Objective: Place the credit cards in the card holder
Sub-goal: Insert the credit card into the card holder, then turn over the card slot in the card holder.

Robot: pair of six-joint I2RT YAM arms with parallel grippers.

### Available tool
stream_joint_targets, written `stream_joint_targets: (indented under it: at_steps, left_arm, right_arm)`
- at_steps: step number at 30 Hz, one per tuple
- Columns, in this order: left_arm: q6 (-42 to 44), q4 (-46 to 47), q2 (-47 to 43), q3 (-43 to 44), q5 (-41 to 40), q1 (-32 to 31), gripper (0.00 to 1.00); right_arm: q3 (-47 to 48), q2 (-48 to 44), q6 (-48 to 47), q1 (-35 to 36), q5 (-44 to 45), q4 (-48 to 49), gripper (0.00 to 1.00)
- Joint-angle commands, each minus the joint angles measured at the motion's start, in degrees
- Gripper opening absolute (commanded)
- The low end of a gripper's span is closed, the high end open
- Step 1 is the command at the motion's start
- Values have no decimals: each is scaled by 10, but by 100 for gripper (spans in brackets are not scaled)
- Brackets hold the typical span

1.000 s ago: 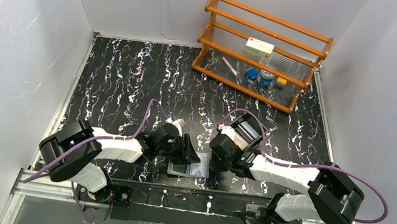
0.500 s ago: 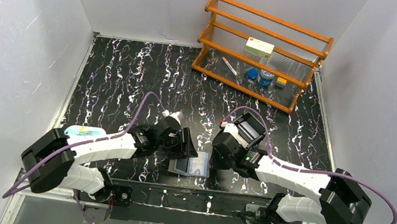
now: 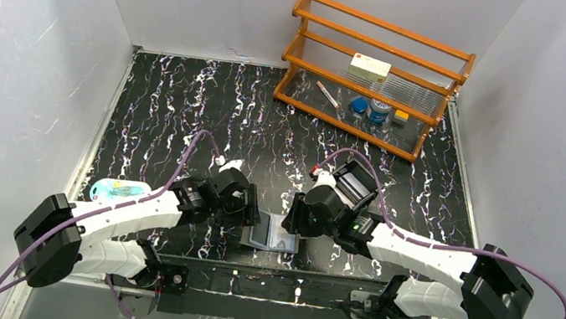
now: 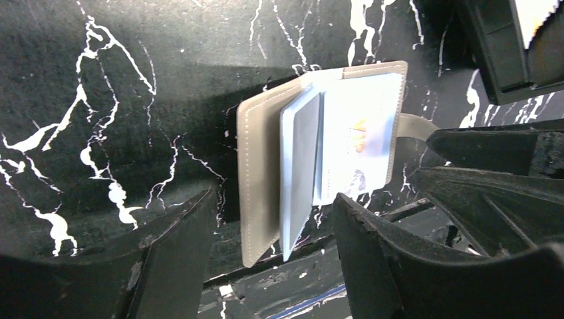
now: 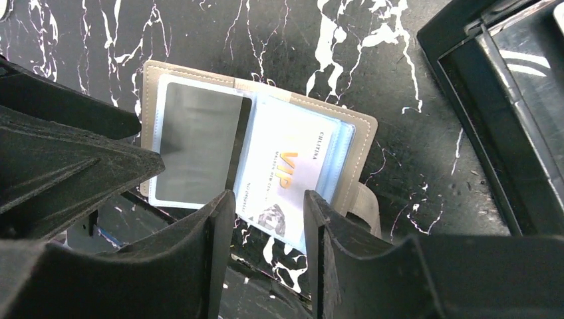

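My left gripper [image 4: 273, 206] and right gripper [image 5: 267, 199]: spread, empty. The card holder [image 4: 256, 173], six o'clock on the table [image 3: 185, 111], looks light, floppy, slick-sleeved. I'd pinch its stitched cover.

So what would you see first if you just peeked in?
The little grey card holder lying open at the table's near edge, a white card with gold VIP letters in its clear sleeve. The left pincer and right pincer hang open on either side of it.
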Motion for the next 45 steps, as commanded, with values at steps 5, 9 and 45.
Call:
stream_joint_targets:
  at_steps: [5, 9, 45]
  left_arm:
    - [27, 17, 6, -26, 1, 5, 63]
    - [32, 43, 14, -42, 10, 6, 58]
    - [5, 110, 47, -90, 52, 8, 0]
  right_arm:
    - [-21, 20, 14, -20, -30, 66, 52]
    - [-34, 32, 13, -31, -48, 87, 52]
    - [-75, 61, 60, -46, -132, 192, 56]
